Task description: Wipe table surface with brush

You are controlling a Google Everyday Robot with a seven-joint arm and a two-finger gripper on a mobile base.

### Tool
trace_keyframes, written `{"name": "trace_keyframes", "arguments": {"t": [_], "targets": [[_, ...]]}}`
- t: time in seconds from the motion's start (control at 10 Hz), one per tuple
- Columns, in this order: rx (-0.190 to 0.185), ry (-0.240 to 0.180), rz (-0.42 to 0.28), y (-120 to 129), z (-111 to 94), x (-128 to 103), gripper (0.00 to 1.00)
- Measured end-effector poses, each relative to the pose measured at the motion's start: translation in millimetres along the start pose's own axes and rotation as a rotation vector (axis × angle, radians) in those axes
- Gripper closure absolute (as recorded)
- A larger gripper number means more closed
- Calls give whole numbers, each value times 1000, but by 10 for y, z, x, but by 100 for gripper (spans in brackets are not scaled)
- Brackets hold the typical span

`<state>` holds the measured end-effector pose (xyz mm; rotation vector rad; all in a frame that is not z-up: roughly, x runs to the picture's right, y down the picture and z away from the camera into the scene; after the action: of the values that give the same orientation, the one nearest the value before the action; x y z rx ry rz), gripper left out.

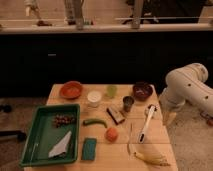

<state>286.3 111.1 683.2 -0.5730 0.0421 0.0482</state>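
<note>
Camera view, right edge: my gripper [169, 116] hangs beside the table [117, 155], fingers released, holding nothing; brush [146, 124] lies lower right, apart from it.

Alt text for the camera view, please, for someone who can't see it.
A white robot arm holds its open tool beside the right edge of the wooden table surface, close to the white-handled brush lying there. A green tray, a red bowl and a banana sit on it.

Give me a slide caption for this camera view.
End effector hangs beside the table surface, right of the untouched brush.
</note>
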Motion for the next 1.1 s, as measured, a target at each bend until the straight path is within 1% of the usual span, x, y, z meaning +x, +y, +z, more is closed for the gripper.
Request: {"name": "trace_keyframes", "arguments": {"t": [0.7, 0.9, 1.1], "targets": [[0, 0, 0, -1, 0, -1, 20], [-2, 2, 10, 1, 3, 2, 20], [-22, 14, 130, 21, 15, 9, 20]]}}
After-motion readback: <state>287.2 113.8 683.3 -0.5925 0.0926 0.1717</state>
